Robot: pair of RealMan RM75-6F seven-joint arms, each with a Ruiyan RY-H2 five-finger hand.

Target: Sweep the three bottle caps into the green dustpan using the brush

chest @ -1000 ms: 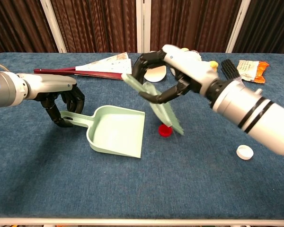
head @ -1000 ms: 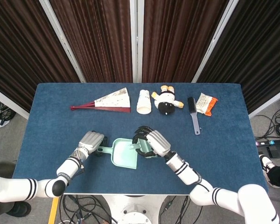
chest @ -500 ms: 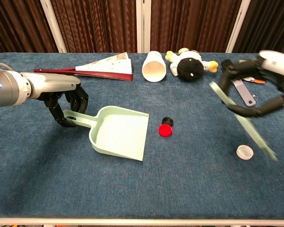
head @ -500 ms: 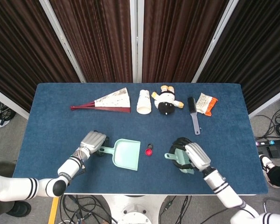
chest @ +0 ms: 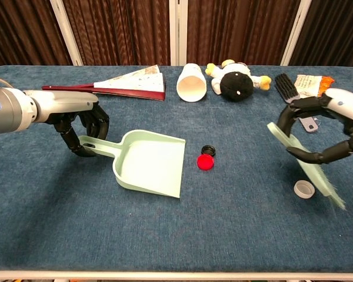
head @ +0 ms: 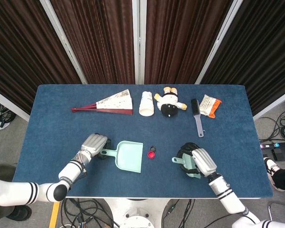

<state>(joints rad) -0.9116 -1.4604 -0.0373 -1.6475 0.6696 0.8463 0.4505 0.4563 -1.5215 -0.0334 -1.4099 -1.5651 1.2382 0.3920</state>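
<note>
My left hand (head: 93, 145) (chest: 82, 130) grips the handle of the green dustpan (head: 128, 156) (chest: 149, 163), which lies flat with its mouth toward the caps. A red cap (head: 151, 154) (chest: 205, 162) and a black cap (head: 153, 149) (chest: 208, 149) lie just right of the pan's mouth. My right hand (head: 201, 161) (chest: 326, 129) holds the pale green brush (head: 183, 164) (chest: 306, 166), bristles down beside the white cap (chest: 303, 188). In the head view the white cap is hidden under that hand.
Along the far edge lie a folded fan (head: 109, 103), a white cup on its side (head: 147, 103), a plush doll (head: 169, 104), a black brush with a grey handle (head: 197, 116) and a snack packet (head: 210, 105).
My right hand swung the brush from over the dustpan far to the right, then lowered it next to the white cap. The dustpan turned slightly; the red and black caps came into sight.
</note>
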